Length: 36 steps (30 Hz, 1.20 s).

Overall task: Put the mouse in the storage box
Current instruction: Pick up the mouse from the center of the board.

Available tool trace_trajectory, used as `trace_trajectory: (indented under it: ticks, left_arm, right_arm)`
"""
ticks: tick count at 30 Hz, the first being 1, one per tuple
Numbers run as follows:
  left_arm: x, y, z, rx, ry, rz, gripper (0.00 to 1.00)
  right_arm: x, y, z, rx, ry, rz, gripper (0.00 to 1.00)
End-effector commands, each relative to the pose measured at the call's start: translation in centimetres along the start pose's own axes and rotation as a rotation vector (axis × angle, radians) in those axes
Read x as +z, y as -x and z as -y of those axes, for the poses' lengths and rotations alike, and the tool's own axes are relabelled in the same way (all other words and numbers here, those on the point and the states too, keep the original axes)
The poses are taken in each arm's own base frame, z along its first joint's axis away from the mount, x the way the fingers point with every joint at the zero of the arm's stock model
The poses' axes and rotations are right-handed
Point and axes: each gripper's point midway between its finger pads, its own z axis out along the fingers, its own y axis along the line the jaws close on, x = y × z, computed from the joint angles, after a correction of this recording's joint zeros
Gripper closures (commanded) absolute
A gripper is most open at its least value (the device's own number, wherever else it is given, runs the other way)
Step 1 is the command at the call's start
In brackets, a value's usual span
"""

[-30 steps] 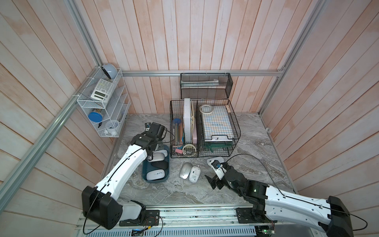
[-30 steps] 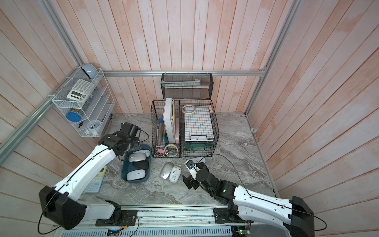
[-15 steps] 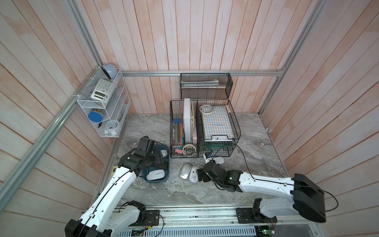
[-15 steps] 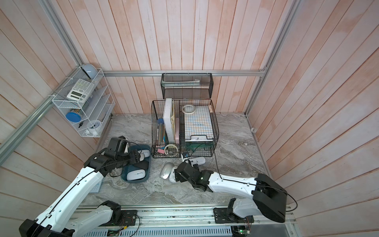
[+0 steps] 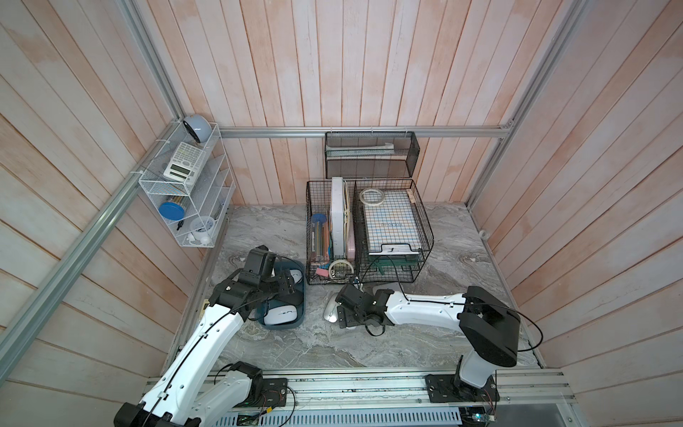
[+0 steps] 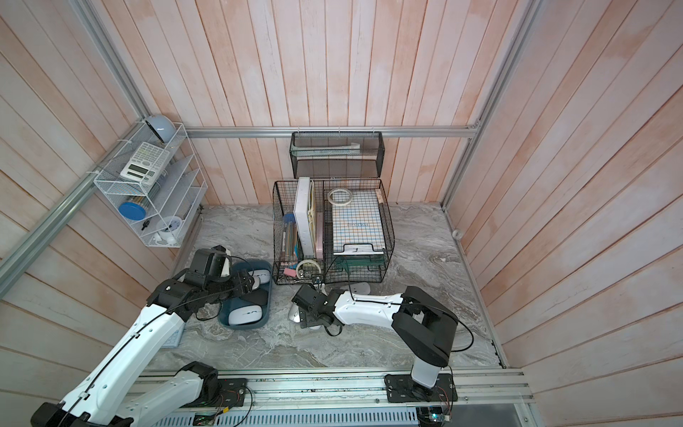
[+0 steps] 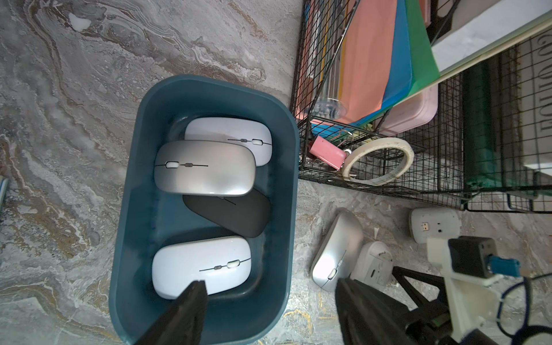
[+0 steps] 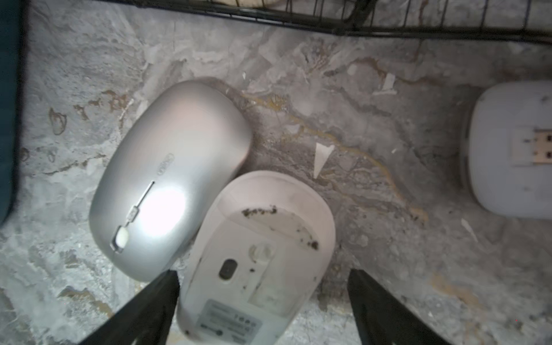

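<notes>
I am straddling the upturned white mouse (image 8: 257,245), lying on the table (image 8: 358,89) against a silver mouse (image 8: 170,179), with my right hand (image 8: 263,274), fingers apart; my left hand (image 7: 270,283) is hanging spread over the storage box (image 7: 206,86).

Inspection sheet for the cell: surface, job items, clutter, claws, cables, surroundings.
Surface: marble tabletop, pale scraps.
Job's things: storage box holds four mice; outside it, silver mouse touching upturned white mouse; second upturned mouse apart.
Clutter: black wire baskets, tape roll, white wire rack, calculator.
Claws: left claw open above the box; right claw open, straddling the upturned white mouse.
Cables: black lead loops off right arm.
Surroundings: plank walls, aluminium rail.
</notes>
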Motion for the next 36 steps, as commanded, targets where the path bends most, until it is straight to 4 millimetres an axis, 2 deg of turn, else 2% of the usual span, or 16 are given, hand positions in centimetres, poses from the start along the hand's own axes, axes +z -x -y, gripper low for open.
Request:
trace_trajectory:
  ticks: [1, 5, 7, 11, 16, 18, 21, 23, 28, 32, 34, 36]
  left_arm:
    - [0.1, -0.1, 0.3, 0.015, -0.027, 0.003, 0.27]
    - [0.2, -0.2, 0.2, 0.015, -0.026, -0.002, 0.26]
    - [0.2, -0.3, 0.2, 0.014, -0.027, -0.002, 0.26]
    - [0.2, -0.3, 0.2, 0.013, -0.029, 0.000, 0.26]
    - [0.2, -0.4, 0.2, 0.010, -0.029, -0.002, 0.26]
    - [0.3, -0.4, 0.3, 0.011, -0.035, -0.003, 0.26]
    - [0.4, -0.5, 0.5, 0.007, -0.050, -0.011, 0.26]
    - [0.4, -0.7, 0.9, 0.002, -0.072, -0.020, 0.26]
    - [0.6, -1.5, 3.4, -0.034, -0.218, -0.072, 0.26]
    - [0.0, -2.4, 8.0, -0.082, -0.498, -0.144, 0.27]
    - [-0.4, -2.9, 10.2, -0.101, -0.650, -0.195, 0.27]
    - [-0.6, -3.3, 11.9, -0.116, -0.758, -0.235, 0.27]
  right_arm:
    - [0.0, -1.2, 1.4, 0.016, -0.049, -0.037, 0.08]
    - [0.9, -1.9, 2.5, 0.007, -0.096, -0.058, 0.11]
    - [1.1, -1.5, 2.7, -0.009, -0.109, -0.049, 0.12]
    - [1.6, -1.1, 2.3, -0.040, -0.111, -0.046, 0.17]
    - [2.7, -1.7, 2.1, -0.058, -0.104, -0.074, 0.25]
    - [2.8, -1.7, 1.9, -0.065, -0.086, -0.073, 0.29]
    - [2.6, -1.5, 1.7, -0.081, -0.059, -0.062, 0.44]
    - [2.0, -0.9, 1.6, -0.102, -0.034, -0.024, 0.51]
    - [-0.7, 0.9, 1.4, -0.226, 0.022, 0.094, 0.51]
    - [-4.3, 1.6, 0.9, -0.361, 0.134, 0.237, 0.55]
    - [-6.4, 1.3, -0.6, -0.459, 0.266, 0.317, 0.60]
    - [-8.2, 0.5, -1.4, -0.525, 0.368, 0.385, 0.62]
